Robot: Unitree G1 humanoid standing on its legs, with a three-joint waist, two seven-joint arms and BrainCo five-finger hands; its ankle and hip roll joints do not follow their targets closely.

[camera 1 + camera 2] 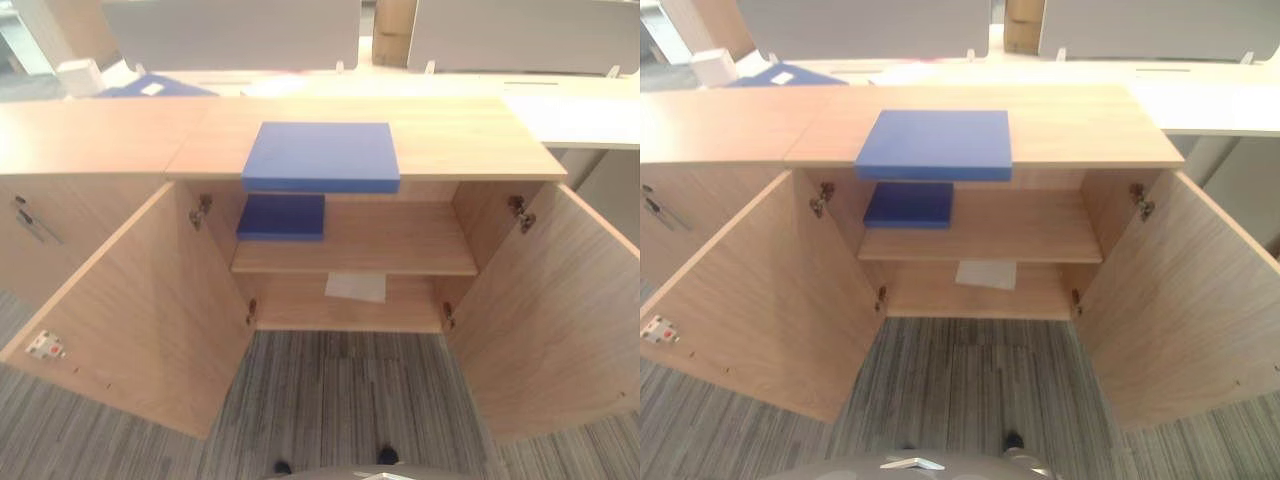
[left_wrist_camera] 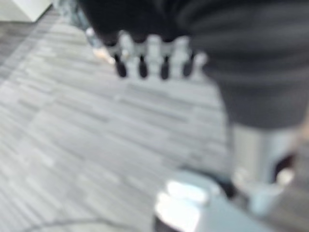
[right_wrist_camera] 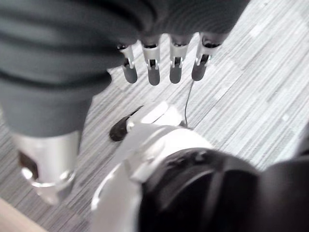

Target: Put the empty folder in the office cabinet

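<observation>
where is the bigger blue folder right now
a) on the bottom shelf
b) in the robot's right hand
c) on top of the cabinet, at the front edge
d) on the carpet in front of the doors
c: the large blue folder lies flat on the cabinet top at its front edge, above a smaller blue folder on the upper shelf.

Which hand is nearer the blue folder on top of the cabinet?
Cannot tell: the left hand and right hand both hang open over the carpet, neither touching the blue folder on the cabinet.
</observation>
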